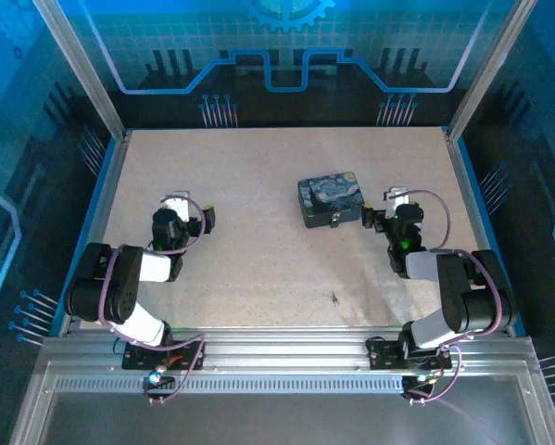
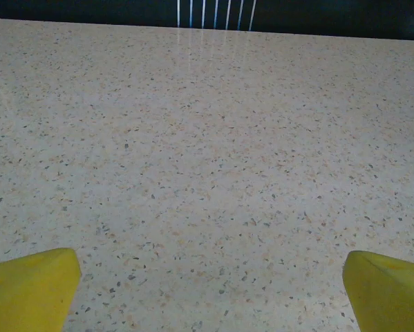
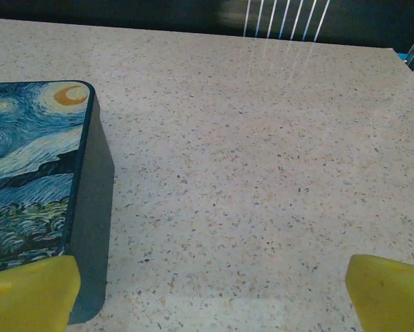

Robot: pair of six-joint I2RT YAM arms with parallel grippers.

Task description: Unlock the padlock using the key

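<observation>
The tiny padlock [image 1: 337, 221] sits against the near side of the starry-night tin box [image 1: 330, 197]. The key [image 1: 334, 298] is a thin dark sliver lying alone on the table, nearer the front edge. My right gripper [image 1: 395, 211] hovers just right of the box, open and holding nothing. In the right wrist view its yellow fingertips [image 3: 30, 294] stand wide apart over bare table, with the box [image 3: 34, 173] at the left. My left gripper [image 1: 181, 213] is far left of the box. It is open over bare table, with nothing between its fingertips [image 2: 27, 287].
The speckled table [image 1: 258, 269] is walled by blue rails [image 1: 99, 209] left and right and a dark printed back panel [image 1: 277, 79]. Purple cables [image 1: 439, 209] loop off both wrists. White pins [image 3: 283, 17] stand beyond the far edge.
</observation>
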